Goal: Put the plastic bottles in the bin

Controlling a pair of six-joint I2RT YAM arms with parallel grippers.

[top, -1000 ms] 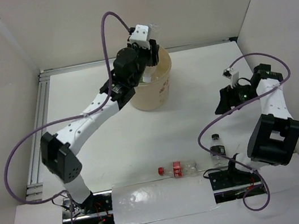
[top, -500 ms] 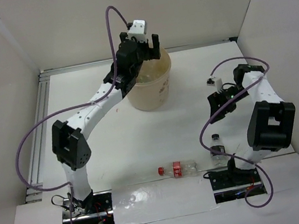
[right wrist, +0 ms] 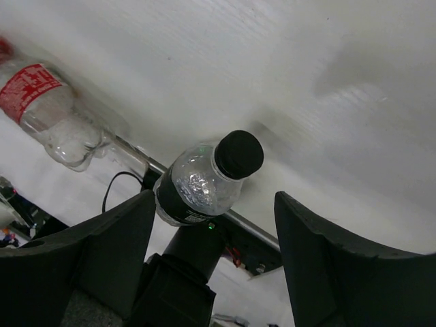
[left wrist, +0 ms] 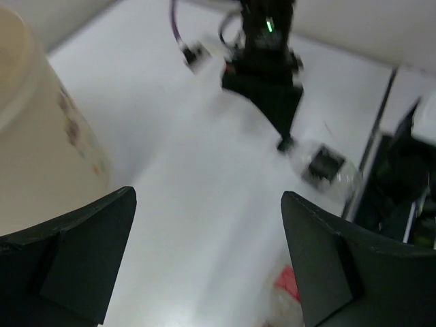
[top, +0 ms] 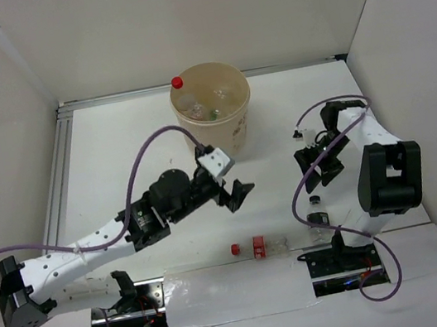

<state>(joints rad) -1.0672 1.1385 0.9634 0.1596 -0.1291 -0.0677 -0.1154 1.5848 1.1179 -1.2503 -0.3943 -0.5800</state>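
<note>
From above, the bin (top: 234, 131) holds several plastic bottles (top: 211, 108); a red-capped bottle (top: 259, 246) lies left-to-right on the desk (top: 131, 144), just nearward of the spread, empty left claw (top: 238, 194). Its wrist view shows those fingers (left wrist: 75, 259) wide apart. The right wrist shows the right claw (right wrist: 214, 204), spread, hanging over the black-capped bottle (right wrist: 204, 180) lying on its side.

Bright, even light from above fills the top view; the bin (top: 230, 132) throws only a faint shadow on the table (top: 115, 147) beside it. The left wrist view is soft, smeared by blur, the bin's print included.
</note>
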